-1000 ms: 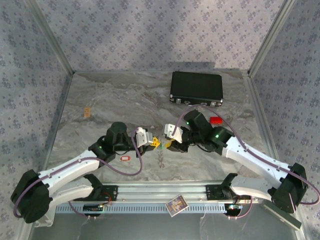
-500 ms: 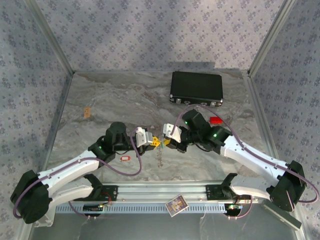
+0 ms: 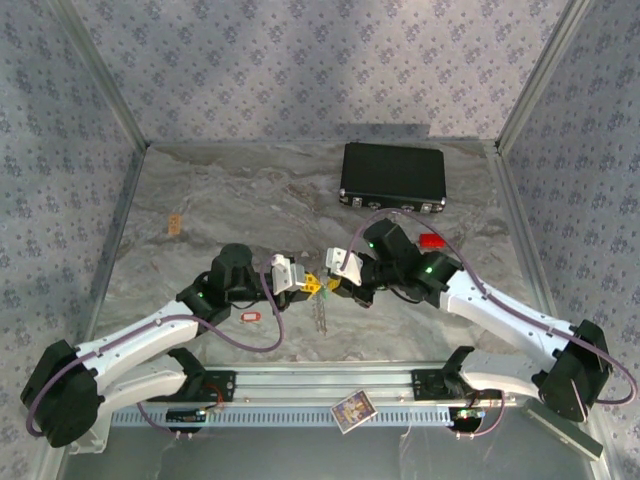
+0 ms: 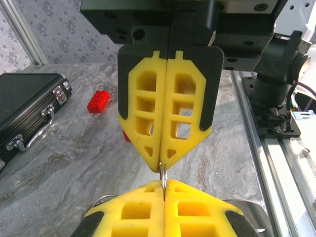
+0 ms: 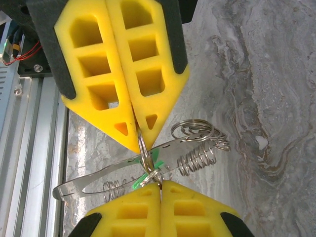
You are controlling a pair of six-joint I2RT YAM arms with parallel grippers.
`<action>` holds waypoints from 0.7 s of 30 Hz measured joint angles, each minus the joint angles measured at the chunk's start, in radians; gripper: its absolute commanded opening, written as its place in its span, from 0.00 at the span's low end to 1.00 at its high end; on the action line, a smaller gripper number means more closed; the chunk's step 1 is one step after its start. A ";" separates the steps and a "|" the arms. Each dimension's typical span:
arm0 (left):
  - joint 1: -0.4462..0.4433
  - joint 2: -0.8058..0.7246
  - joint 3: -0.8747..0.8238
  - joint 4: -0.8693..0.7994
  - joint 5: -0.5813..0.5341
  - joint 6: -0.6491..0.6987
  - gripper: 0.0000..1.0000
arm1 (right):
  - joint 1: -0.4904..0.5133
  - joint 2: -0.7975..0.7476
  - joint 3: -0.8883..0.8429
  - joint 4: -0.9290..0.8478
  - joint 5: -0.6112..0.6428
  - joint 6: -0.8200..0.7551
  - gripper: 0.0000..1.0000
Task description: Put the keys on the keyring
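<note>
The left claw [image 4: 164, 185] and right claw [image 5: 160, 186] meet tip to tip above the tabletop [image 3: 250, 200]. Both are closed on the thin keyring [image 5: 143, 148], which runs straight between them. The red key [image 3: 251, 317] lies on the tabletop beside the left arm, the nearer one.

Two pincers [image 3: 311, 285] [image 3: 333, 286] — one keyring [image 5: 142, 148], one black case [image 3: 392, 172], one red brick [image 3: 431, 240], one red-tagged key [image 3: 251, 317] — one card [image 3: 351, 410]

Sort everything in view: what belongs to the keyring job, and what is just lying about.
Job: keyring, pinched by left gripper and right gripper; green-tagged key by it; red-tagged key lying apart.
Lying about: black case, red block, card.
</note>
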 measured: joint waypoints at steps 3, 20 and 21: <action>0.000 0.000 0.000 0.011 0.007 -0.005 0.00 | 0.001 0.013 0.000 0.002 -0.008 0.000 0.00; 0.000 0.000 -0.021 0.065 0.007 -0.021 0.00 | 0.001 -0.041 -0.013 0.051 -0.019 0.023 0.26; 0.000 0.000 -0.021 0.070 0.007 -0.024 0.00 | 0.001 -0.041 -0.017 0.058 -0.021 0.027 0.26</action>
